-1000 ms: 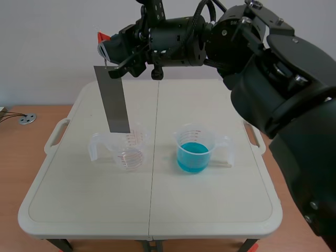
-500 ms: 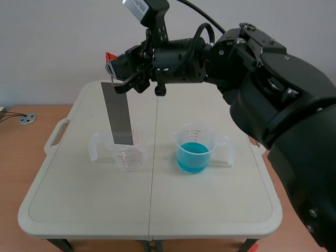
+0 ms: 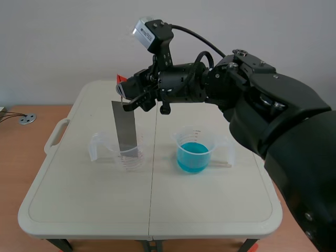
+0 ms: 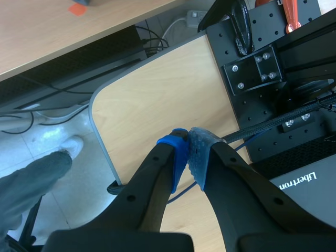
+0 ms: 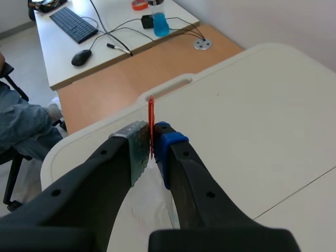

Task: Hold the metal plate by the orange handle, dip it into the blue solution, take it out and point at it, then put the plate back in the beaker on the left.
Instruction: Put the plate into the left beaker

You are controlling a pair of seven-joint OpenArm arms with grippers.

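Right end effector (image 5: 151,140) on orange handle (image 5: 150,111)

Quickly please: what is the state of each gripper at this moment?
Left gripper: shut, holding nothing.
Right gripper: shut on the orange handle of the metal plate.

From my station I can read only one piece of lettering: white print on the black box (image 4: 307,185) beside the left gripper, seen in the left wrist view, which looks like "Libertron", though the first letters are uncertain. The left beaker (image 3: 127,153) and the beaker of blue solution (image 3: 195,149) carry printed scale marks, too small to read. The label on the wrist camera (image 3: 144,29) is illegible.
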